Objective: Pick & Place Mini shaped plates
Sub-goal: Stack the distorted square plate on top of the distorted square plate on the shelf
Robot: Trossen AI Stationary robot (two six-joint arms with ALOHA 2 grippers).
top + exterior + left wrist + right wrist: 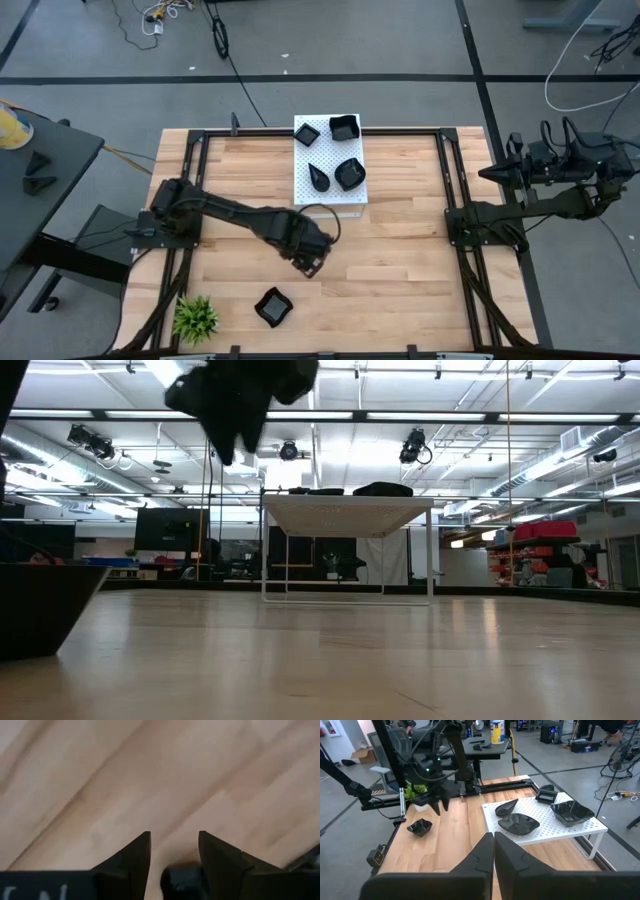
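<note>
Four mini shaped plates [350, 173] on the board [300, 190] at the table's [400, 260] far edge. One plate [271, 306] alone near the front; plant [196, 317] to its left.

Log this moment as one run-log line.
left gripper: open, empty, above table | loose plate: on table near plant | white board: four plates | right gripper: shut, parked at right edge

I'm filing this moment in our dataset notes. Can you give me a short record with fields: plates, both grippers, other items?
plates on white board: four black mini plates
plate on table: one black mini plate, near the front edge
left gripper: open, empty, above the table between board and lone plate
right gripper: shut, empty, parked at right side
other: green plant, front-left corner
</note>
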